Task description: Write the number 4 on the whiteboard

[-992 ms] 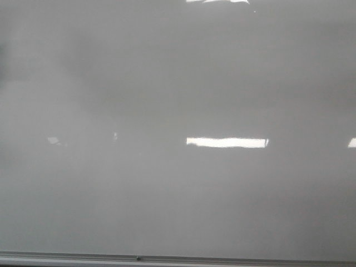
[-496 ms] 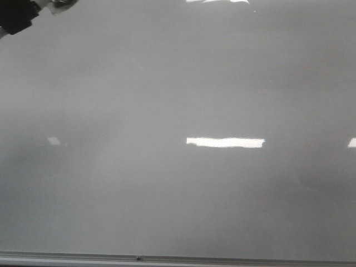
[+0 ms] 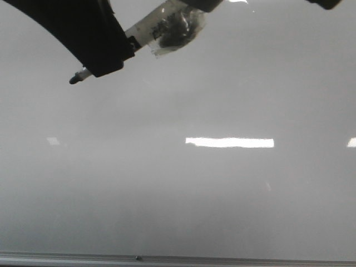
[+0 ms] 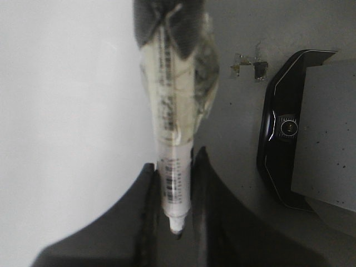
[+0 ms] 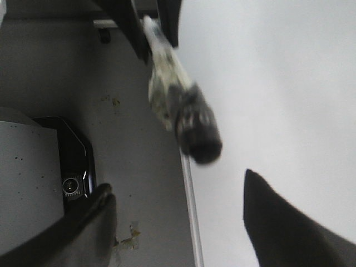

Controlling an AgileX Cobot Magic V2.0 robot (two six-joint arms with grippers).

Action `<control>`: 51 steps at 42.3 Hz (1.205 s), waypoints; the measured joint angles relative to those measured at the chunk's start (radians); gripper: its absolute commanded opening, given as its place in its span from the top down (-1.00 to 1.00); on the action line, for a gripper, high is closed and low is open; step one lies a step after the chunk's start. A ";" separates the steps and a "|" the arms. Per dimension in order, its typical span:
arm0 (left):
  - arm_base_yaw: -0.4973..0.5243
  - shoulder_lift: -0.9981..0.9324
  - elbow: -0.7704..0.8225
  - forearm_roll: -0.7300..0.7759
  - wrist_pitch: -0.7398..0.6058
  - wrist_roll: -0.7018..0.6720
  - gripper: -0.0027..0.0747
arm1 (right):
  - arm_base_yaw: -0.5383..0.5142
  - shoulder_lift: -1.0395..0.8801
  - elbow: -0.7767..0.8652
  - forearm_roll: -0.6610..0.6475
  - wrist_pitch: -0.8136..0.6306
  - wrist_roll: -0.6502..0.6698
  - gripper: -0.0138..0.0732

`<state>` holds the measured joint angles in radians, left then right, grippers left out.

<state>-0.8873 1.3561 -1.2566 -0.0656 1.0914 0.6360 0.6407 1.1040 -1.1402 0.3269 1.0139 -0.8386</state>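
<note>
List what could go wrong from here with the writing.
1. The marker sits between the left gripper's fingers with its wrapped rear end jutting far out; pressing the tip down might make it slip or pivot.
2. The whiteboard shows no stroke yet, and glare patches could hide thin lines.
3. The right gripper hangs open near the marker's rear end; the arms could bump.

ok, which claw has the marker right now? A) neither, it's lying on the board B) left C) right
B: in the left wrist view the marker sits clamped between the left claw fingers, while the right claw is spread open with nothing in it.
</note>
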 measured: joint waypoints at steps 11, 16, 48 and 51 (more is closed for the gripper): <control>-0.030 0.000 0.000 0.000 -0.006 0.033 0.98 | 0.087 0.086 -0.002 0.002 -0.088 -0.013 -0.48; -0.030 0.000 0.000 0.000 -0.008 0.033 0.98 | 0.087 0.106 -0.002 0.002 -0.093 -0.013 -0.41; -0.031 0.000 0.000 0.006 -0.014 -0.010 -0.14 | 0.087 0.109 -0.008 0.002 -0.092 -0.005 0.72; -0.031 -0.010 0.000 0.011 -0.016 -0.038 -0.15 | 0.087 0.109 -0.008 0.002 -0.092 -0.003 0.73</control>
<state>-0.9187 1.3461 -1.2566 -0.0547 1.0758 0.5983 0.7276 1.2131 -1.1481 0.3286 0.9221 -0.8420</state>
